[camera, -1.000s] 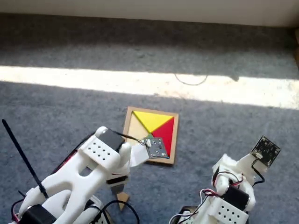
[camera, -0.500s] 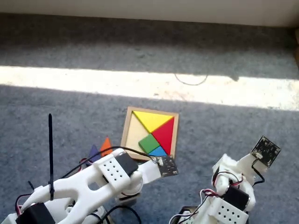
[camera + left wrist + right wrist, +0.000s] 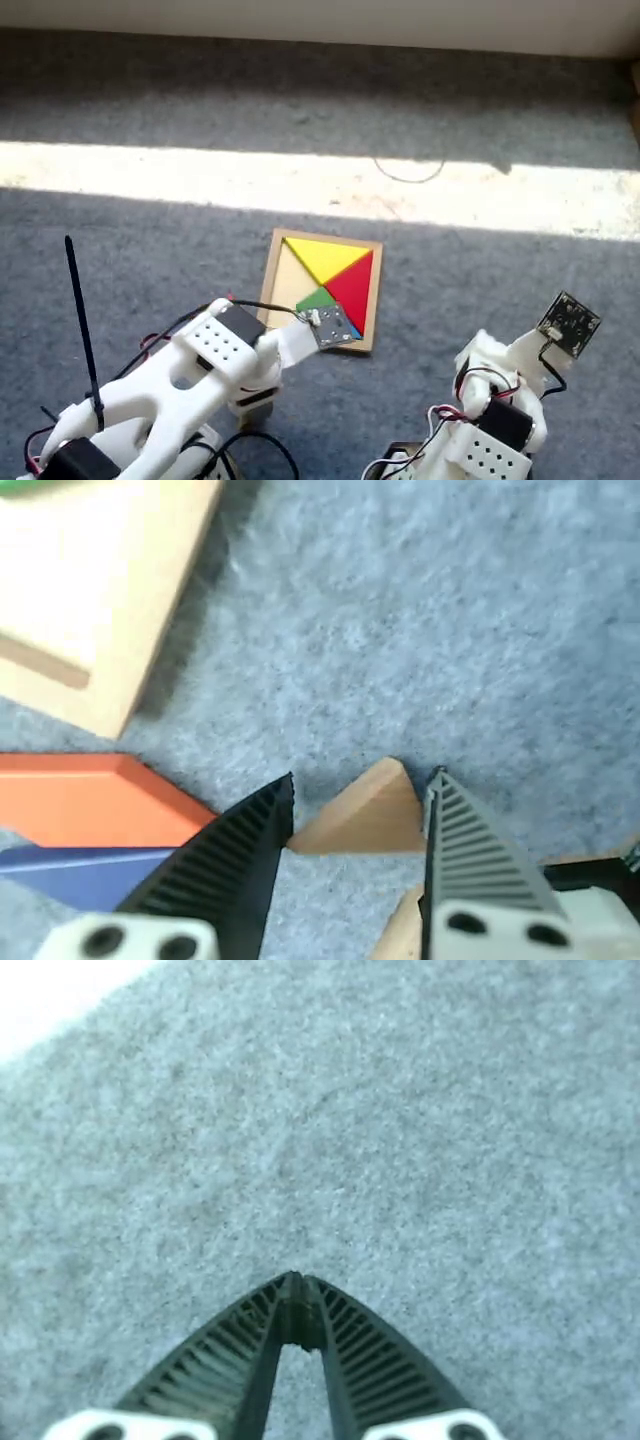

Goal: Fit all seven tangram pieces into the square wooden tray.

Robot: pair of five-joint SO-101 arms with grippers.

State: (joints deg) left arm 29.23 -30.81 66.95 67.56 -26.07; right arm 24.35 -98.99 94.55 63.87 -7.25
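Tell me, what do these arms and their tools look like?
The left arm and right arm are white plastic shells dotted with small holes, with black motor blocks, black and red cables and a circuit board at the wrist. The left tool and right tool have black, ridged, tapering fingers on white bases.

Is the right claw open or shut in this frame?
Shut: in the right wrist view, the right claw has its fingertips meeting above the grey carpet, with nothing held between them.
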